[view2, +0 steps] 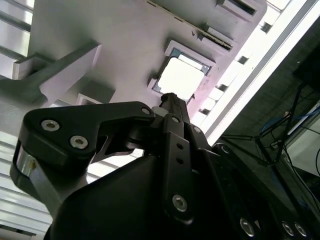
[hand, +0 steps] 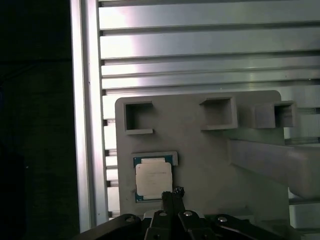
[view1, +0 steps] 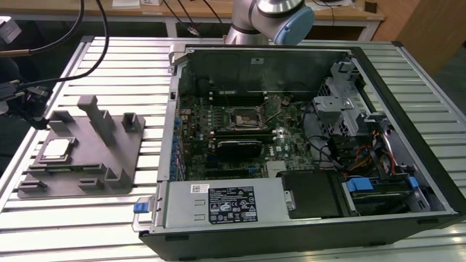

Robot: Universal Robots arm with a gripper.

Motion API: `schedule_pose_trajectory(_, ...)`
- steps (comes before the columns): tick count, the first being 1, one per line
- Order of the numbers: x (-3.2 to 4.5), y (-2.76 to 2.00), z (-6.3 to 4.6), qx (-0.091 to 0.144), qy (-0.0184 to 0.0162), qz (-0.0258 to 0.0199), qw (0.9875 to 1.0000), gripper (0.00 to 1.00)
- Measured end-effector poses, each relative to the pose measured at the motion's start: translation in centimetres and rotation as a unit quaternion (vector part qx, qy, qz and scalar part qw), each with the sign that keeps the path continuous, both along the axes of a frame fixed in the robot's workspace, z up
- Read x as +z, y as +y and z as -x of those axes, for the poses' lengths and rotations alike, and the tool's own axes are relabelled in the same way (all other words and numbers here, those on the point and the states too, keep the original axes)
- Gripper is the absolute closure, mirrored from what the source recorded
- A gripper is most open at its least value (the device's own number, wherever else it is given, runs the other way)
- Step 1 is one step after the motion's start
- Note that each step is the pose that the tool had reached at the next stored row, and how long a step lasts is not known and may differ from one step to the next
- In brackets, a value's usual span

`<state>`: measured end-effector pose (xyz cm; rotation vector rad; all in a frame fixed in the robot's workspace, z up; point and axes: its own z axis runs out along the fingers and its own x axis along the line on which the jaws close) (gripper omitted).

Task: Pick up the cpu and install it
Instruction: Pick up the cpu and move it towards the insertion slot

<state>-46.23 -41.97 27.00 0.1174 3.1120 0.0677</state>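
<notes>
Lying flat on a ribbed aluminium desk (view1: 109,71), the grey fixture (view1: 120,158) holds the cpu (view1: 58,148) in a shallow square recess in the exterior view. An open computer case (view1: 306,136) stands just beside the fixture, on the exterior view's right. In the second wrist view the black pincer (view2: 171,99) hangs over the fixture, clenched on nothing, its tip near the cpu (view2: 181,77); beyond the desk's edge the room is dark. In the first wrist view the pincer (hand: 173,193) sits by the cpu's (hand: 153,180) rim, contact unclear.
</notes>
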Motion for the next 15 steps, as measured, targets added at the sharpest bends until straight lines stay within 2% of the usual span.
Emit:
schedule_pose_trajectory(7, -0.94, -0.15, 0.5, 0.0, 0.0, 0.0, 1.0, 0.89)
schedule_pose_trajectory(15, -2.39, -0.31, 0.7, 0.0, 0.0, 0.0, 1.0, 0.89)
